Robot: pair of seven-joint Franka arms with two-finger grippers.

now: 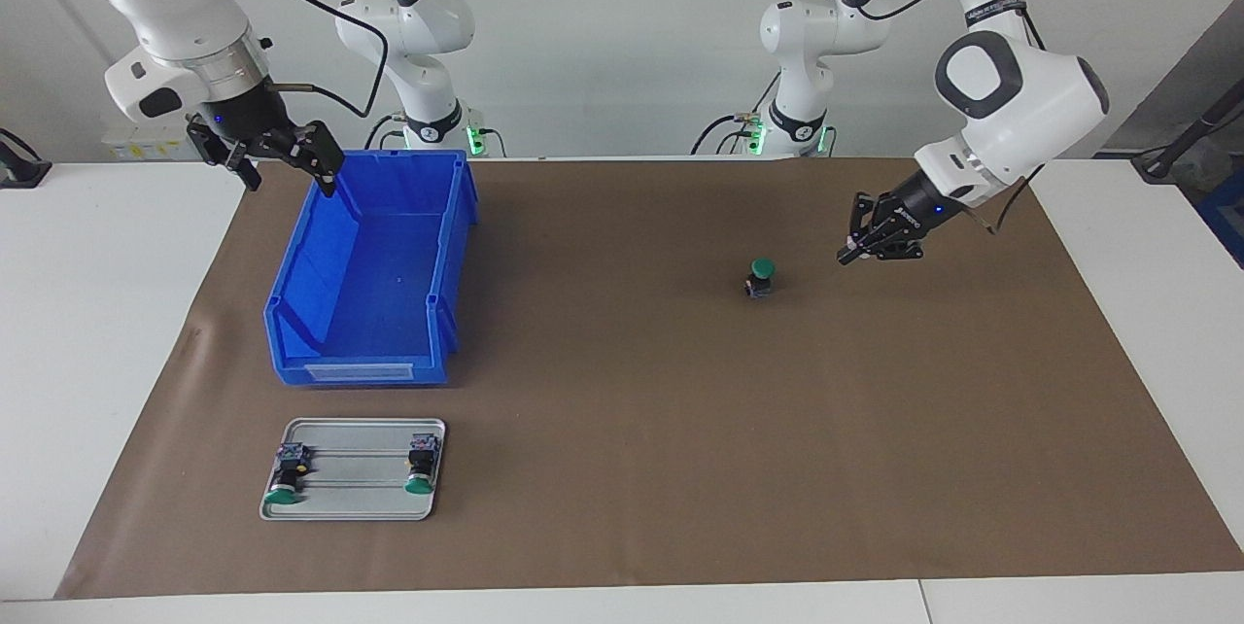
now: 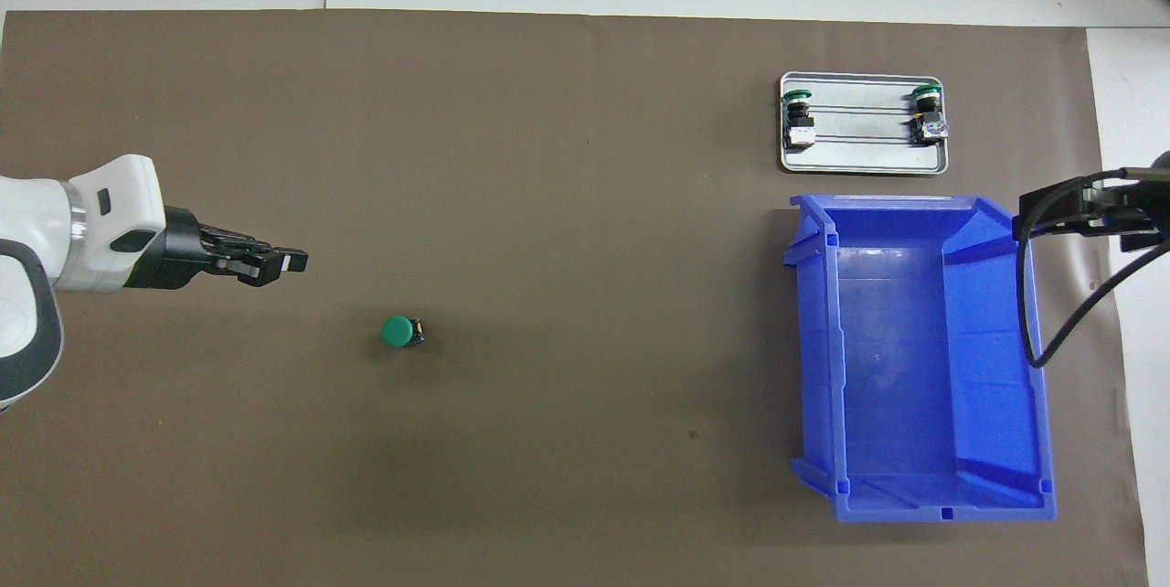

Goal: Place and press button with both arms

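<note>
Your left gripper (image 1: pixel 847 253) is pinched shut on nothing, raised above the mat just beside the button (image 1: pixel 761 277), which stands upright and apart from it. Your right gripper (image 1: pixel 282 157), fingers spread and empty, waits over the blue bin's (image 1: pixel 362 332) rim. No writing is legible.

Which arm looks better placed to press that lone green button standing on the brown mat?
The left. Its gripper, fingertips shut, hangs just beside the upright button, toward its own end of the table. The right gripper, open, is over the blue bin's rim at the table's opposite end.
</note>
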